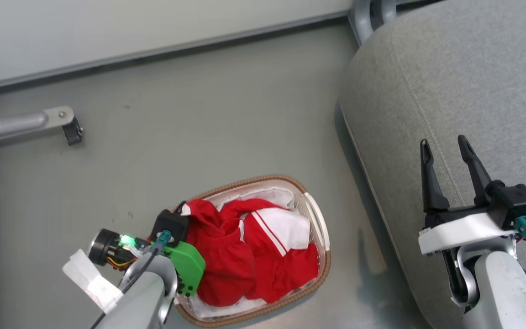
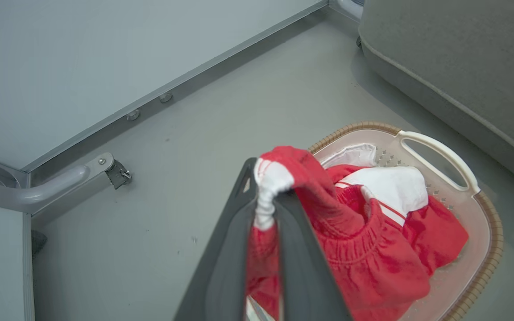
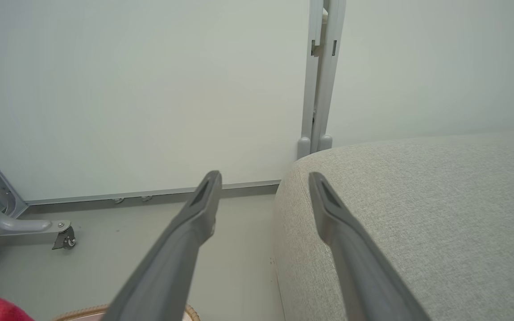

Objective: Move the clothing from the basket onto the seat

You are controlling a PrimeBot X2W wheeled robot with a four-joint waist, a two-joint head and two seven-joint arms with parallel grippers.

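left tool (image 2: pixel 266 187) pinches red clothing (image 2: pixel 373 249) in basket (image 2: pixel 355 128); right tool (image 1: pixel 444 141) gapes empty

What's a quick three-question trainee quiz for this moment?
1. True or false: the left gripper is shut on the bright red clothing with white trim.
2. Where does the oval white perforated basket with a brown woven-look rim stand? A: on the grey floor beside the large grey fabric seat. B: on top of that seat. C: on a shelf.
3. Fill in: the right gripper stands ____ and holds nothing.

Key: 1 true. 2 A. 3 open.
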